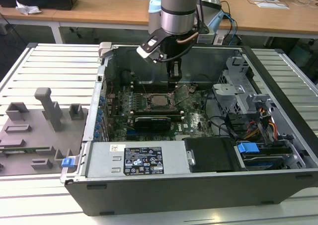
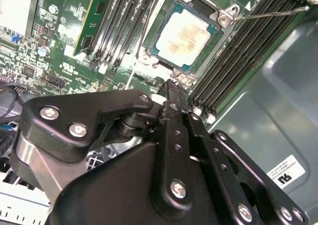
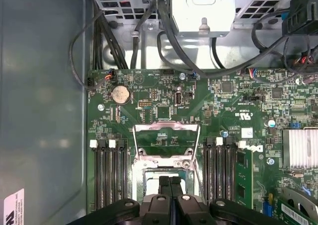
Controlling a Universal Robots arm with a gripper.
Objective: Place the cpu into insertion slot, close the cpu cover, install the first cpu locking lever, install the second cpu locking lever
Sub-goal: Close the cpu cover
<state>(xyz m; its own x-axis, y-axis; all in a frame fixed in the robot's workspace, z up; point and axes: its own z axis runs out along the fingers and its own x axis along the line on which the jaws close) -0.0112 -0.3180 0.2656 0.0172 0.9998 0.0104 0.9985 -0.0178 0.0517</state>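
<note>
The hand [image 3: 170,181] was clenched and empty, its tips just over the insertion slot [image 2: 201,6], where the cpu [image 2: 186,34] already lay seated. The cpu cover [image 3: 166,133] looked raised and a locking lever [image 2: 271,12] stood free, so three steps apparently remained.

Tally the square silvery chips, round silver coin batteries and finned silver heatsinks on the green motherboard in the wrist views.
Square silvery-grey cpu chip: 1
Round silver coin battery: 1
Finned silver heatsink: 1
Total: 3
</note>
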